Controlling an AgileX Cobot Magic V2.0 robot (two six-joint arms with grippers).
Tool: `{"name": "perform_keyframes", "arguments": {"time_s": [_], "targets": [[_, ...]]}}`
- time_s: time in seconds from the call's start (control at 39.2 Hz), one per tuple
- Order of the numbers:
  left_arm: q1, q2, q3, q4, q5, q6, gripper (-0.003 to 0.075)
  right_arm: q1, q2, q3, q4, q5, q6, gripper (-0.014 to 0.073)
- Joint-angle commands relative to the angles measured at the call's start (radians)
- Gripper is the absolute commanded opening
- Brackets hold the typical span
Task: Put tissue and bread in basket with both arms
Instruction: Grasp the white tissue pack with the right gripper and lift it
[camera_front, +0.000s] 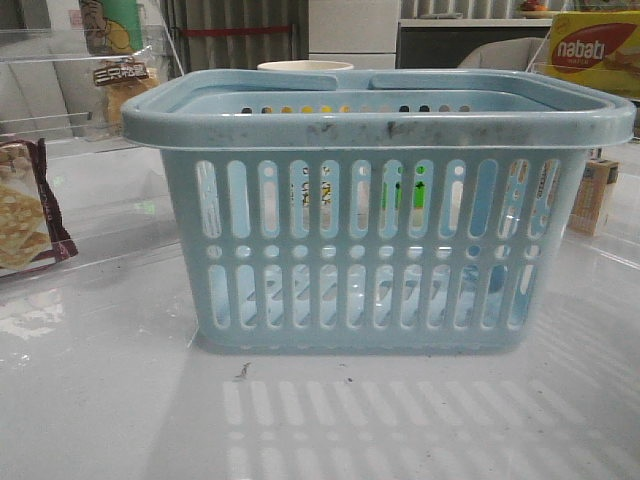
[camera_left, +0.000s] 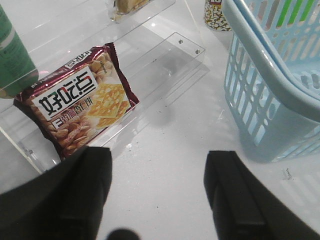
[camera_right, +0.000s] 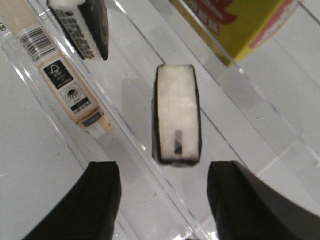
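Note:
The light-blue basket (camera_front: 380, 250) fills the middle of the front view; neither gripper shows there. In the left wrist view the basket (camera_left: 270, 85) stands off to one side of my left gripper (camera_left: 159, 155), which is open over bare table. The bread (camera_front: 122, 90), golden-brown in a clear wrapper with a printed label, lies on a clear shelf at the back left. My right gripper (camera_right: 164, 167) is open, and a black-edged tissue pack (camera_right: 177, 115) with a white face lies on a clear shelf just beyond its fingertips, in line with the gap.
A maroon cracker bag (camera_left: 82, 107) lies on a clear acrylic shelf next to a green can (camera_left: 12, 60). Near the tissue are a second black pack (camera_right: 82, 25), a beige carton (camera_right: 62, 75) and the yellow nabati box (camera_front: 595, 50). A paper cup (camera_front: 305, 66) stands behind the basket.

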Motion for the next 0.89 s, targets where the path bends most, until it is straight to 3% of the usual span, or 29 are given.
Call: {"name": "perform_keyframes", "arguments": {"time_s": [0.0, 0.05, 0.15, 0.2, 0.54, 0.87], "targets": [[-0.009, 0.000, -0.029, -0.011, -0.079, 0.000, 0.0454, -0.008, 0.007, -0.063, -0.019, -0.082, -0.004, 0.0495], [-0.009, 0.000, -0.029, -0.011, -0.079, 0.000, 0.0454, -0.008, 0.027, -0.063, -0.023, -0.104, -0.004, 0.0447], [-0.009, 0.000, -0.029, -0.011, -0.079, 0.000, 0.0454, -0.008, 0.033, -0.063, -0.024, -0.115, -0.004, 0.0230], [-0.009, 0.000, -0.029, -0.011, -0.079, 0.000, 0.0454, -0.008, 0.017, -0.064, -0.024, -0.112, -0.004, 0.0174], [-0.009, 0.000, -0.029, -0.011, -0.079, 0.000, 0.0454, 0.093, -0.266, -0.063, 0.051, -0.008, -0.004, 0.0162], [-0.009, 0.000, -0.029, -0.011, -0.081, 0.000, 0.0454, 0.410, -0.334, -0.058, 0.090, 0.083, -0.004, 0.0162]]}}
